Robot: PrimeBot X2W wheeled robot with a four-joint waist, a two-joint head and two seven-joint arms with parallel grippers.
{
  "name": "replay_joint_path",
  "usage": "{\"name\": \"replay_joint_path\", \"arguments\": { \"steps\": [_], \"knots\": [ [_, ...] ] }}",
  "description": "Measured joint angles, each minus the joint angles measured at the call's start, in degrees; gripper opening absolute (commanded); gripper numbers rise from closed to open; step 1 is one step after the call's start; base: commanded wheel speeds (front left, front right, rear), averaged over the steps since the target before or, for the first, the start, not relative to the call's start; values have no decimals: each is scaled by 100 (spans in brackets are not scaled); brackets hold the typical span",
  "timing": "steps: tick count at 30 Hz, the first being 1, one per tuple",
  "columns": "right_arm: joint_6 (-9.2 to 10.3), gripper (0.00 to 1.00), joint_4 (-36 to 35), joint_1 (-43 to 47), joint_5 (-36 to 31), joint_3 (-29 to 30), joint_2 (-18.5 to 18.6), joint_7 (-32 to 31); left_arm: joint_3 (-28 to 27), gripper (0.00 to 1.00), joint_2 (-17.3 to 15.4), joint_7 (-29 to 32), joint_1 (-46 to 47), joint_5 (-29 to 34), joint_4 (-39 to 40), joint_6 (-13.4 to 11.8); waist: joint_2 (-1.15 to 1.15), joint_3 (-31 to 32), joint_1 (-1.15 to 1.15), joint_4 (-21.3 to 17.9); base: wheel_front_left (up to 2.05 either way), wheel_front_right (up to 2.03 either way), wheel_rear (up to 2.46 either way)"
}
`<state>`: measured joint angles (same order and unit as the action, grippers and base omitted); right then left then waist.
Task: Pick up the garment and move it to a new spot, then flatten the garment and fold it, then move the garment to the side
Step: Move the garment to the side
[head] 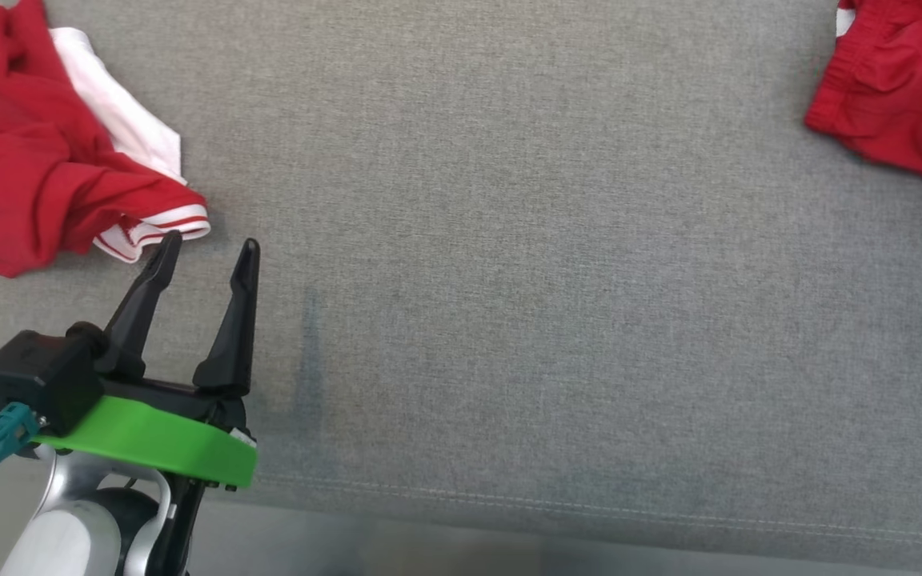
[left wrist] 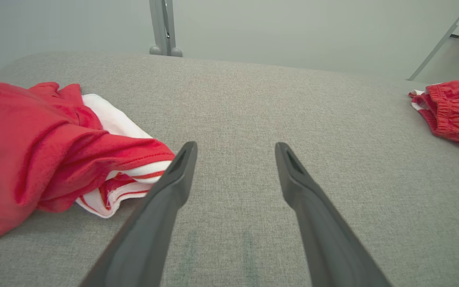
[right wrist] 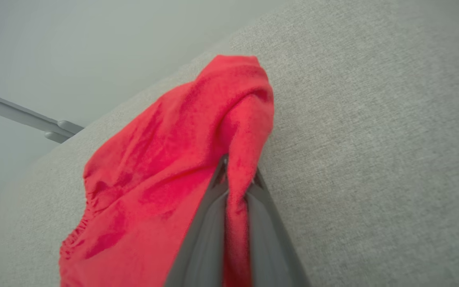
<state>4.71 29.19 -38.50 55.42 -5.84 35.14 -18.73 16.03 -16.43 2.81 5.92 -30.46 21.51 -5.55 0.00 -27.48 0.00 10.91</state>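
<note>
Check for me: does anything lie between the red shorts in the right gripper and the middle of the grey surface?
Nothing visible. The red shorts, pinched in the right gripper, are at the far right; the grey surface toward the middle is bare. The red-and-white shirt and open left gripper sit far left.

Garments: two, red-and-white top (head: pixel 45 160) and red shorts (head: pixel 901 88). Grey cushion (head: pixel 509 240): one. Two left fingers (left wrist: pixel 161 207), two right fingers (right wrist: pixel 201 239).

No legible text or markings.

Crumpled red garment (head: pixel 901 88), elastic waistband, lying far right, one fold pinched in the right tool (right wrist: pixel 239 172)
</note>
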Motion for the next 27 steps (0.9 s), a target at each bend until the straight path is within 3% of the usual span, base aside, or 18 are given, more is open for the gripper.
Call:
{"name": "replay_joint_path", "arguments": {
  "steps": [13,15,16,18,27],
  "knots": [
    [0,0,614,-94,0,212,-57,517,-120,100,-71,197,2,42,267,-52,0,-350,0,-559,0,0,0],
    [-1,15,646,-97,0,212,-73,570,-119,100,-71,227,3,42,300,-52,0,-394,0,-618,0,0,0],
    [-1,26,662,-99,-1,210,-89,604,-119,100,-71,238,4,42,309,-52,0,-416,0,-644,0,0,0],
    [-2,100,743,-100,-9,209,-110,688,-109,100,-69,263,12,42,305,-52,0,-450,0,-687,0,0,0],
    [1,100,1121,-90,-381,90,-62,1081,-112,100,-12,277,66,42,290,-56,0,-457,0,-754,0,0,0]
  ]
}}
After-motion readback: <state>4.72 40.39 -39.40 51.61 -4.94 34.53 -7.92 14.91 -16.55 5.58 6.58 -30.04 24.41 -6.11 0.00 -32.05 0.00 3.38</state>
